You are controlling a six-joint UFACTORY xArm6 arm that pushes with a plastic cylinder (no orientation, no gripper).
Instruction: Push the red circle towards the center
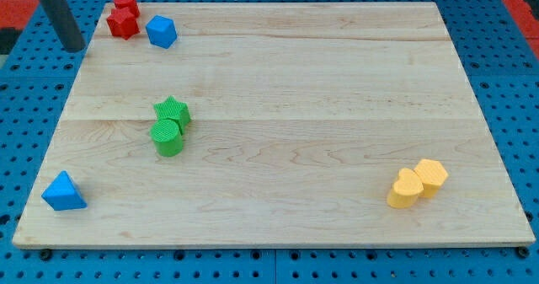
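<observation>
The red circle (126, 2) sits at the board's top left corner, touching a red star (122, 22) just below it. My tip (75, 48) is at the board's left edge, to the left of and slightly below the two red blocks, apart from them. The rod rises from it toward the view's top left.
A blue block (161, 31) lies right of the red star. A green star (173, 112) touches a green cylinder (167, 137) at centre left. A blue triangle (64, 191) is at the bottom left. Two yellow blocks (418, 183) touch at the bottom right. The wooden board (303, 82) lies on a blue pegboard.
</observation>
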